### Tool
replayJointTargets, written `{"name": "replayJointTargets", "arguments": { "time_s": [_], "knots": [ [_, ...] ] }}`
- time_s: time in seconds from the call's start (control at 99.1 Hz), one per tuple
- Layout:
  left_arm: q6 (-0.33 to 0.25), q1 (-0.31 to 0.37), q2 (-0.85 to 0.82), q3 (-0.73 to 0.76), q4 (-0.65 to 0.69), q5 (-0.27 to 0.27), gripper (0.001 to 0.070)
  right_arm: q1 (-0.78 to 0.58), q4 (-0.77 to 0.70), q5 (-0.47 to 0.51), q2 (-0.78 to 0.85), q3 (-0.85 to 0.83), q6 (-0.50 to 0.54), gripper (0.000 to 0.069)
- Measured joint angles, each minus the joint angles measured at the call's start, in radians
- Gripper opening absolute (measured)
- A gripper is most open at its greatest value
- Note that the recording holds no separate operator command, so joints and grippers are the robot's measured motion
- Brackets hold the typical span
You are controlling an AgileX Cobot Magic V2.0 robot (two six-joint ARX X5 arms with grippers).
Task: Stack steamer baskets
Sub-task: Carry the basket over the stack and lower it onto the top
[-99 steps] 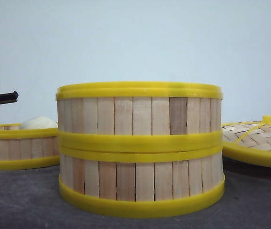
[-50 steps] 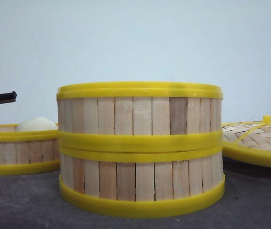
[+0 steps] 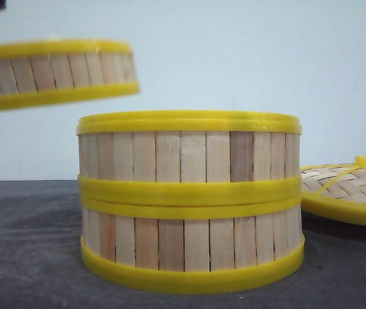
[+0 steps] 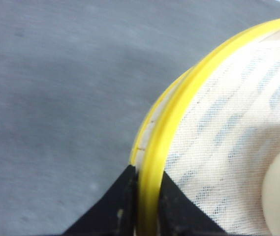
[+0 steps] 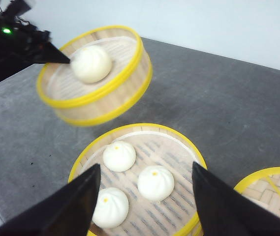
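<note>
Third steamer basket [image 3: 54, 74], earlier resting on table left of stack, now raised clear of surface, tilted, rim clamped between left gripper [image 4: 147, 206] fingers, above stack-top level.

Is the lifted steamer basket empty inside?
No, the right wrist view shows one white bun lying in the lifted steamer basket.

**Soft, even light; motion blur on the raised basket**

Lighting is bright and diffuse, with no glare. The stacked pair of pale slatted baskets with yellow rings [image 3: 190, 201] is sharp and casts only a faint shadow on the dark grey table [image 3: 28, 257]. The lifted yellow-ringed basket [image 3: 54, 72] is smeared by motion; in the left wrist view only the table is blurred.
</note>
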Motion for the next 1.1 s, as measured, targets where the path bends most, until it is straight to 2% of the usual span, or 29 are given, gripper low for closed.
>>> {"name": "replayJointTargets", "arguments": {
  "time_s": [0.111, 0.282, 0.464, 0.575, 0.696, 0.837, 1.099],
  "knots": [
    [0.020, -0.089, -0.044, 0.005, -0.029, 0.007, 0.0021, 0.000, 0.000, 0.000, 0.000, 0.000, 0.008, 0.0358],
    [0.026, -0.263, -0.052, 0.010, -0.028, 0.009, 0.0021, 0.000, 0.000, 0.000, 0.000, 0.000, 0.014, 0.0358],
    [0.028, -0.417, -0.015, 0.015, -0.015, -0.051, 0.0021, 0.000, 0.000, -0.008, 0.000, 0.016, 0.016, 0.0358],
    [0.027, -0.462, 0.028, 0.017, -0.015, -0.066, 0.0021, 0.004, 0.000, -0.011, -0.005, 0.022, 0.018, 0.0358],
    [0.026, -0.505, 0.076, 0.026, -0.016, -0.120, 0.0021, 0.006, 0.000, -0.025, -0.008, 0.023, 0.019, 0.0358],
    [0.027, -0.540, 0.127, 0.083, -0.025, -0.154, 0.0021, 0.008, -0.012, -0.027, -0.009, 0.023, 0.027, 0.0358],
    [0.028, -0.558, 0.188, 0.142, -0.027, -0.169, 0.0021, 0.008, -0.031, -0.032, -0.009, 0.023, 0.037, 0.0358]
  ]
}}
